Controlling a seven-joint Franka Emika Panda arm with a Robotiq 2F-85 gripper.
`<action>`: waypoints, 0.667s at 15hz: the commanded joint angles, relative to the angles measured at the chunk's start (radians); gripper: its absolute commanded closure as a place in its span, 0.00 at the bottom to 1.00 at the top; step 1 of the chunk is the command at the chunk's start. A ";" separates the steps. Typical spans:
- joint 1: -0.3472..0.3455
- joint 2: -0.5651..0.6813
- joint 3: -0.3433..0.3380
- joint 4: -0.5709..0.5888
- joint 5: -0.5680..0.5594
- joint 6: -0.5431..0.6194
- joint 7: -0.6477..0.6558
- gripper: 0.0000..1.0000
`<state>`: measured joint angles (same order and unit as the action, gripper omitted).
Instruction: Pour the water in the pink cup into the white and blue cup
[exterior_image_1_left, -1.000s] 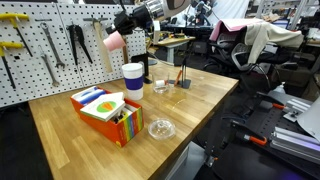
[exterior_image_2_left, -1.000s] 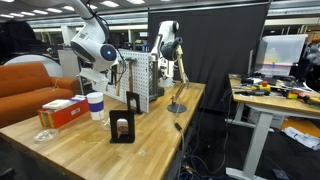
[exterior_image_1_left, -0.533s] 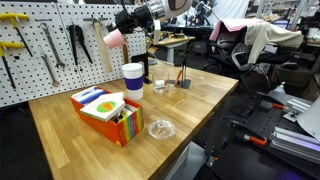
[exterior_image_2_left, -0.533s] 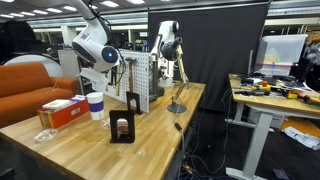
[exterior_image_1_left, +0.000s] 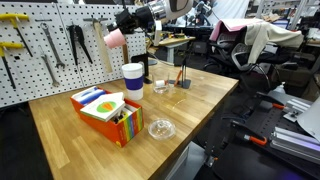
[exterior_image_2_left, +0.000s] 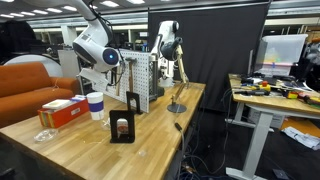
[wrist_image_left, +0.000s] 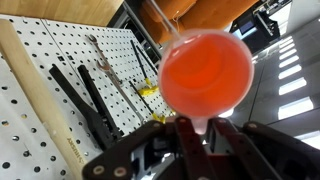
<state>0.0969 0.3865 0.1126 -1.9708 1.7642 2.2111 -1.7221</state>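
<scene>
Pink cup (exterior_image_1_left: 113, 38) clenched in your gripper (wrist_image_left: 196, 128), raised and tilted — pouring's next: align over the white and blue cup (exterior_image_1_left: 132, 78)

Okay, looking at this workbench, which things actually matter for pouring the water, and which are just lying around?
Part of the job:
- pink cup, held up in the jaws
- white and blue cup, standing on the table

Just lying about:
- orange box
- near glass dish
- far glass dish
- pegboard tools
- black stand
</scene>
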 joint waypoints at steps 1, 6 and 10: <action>0.001 -0.029 -0.017 -0.039 0.047 -0.048 -0.022 0.96; -0.001 -0.029 -0.026 -0.045 0.068 -0.107 -0.017 0.96; -0.001 -0.028 -0.036 -0.051 0.065 -0.135 -0.017 0.96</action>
<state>0.0965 0.3861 0.0907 -1.9829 1.7972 2.1104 -1.7221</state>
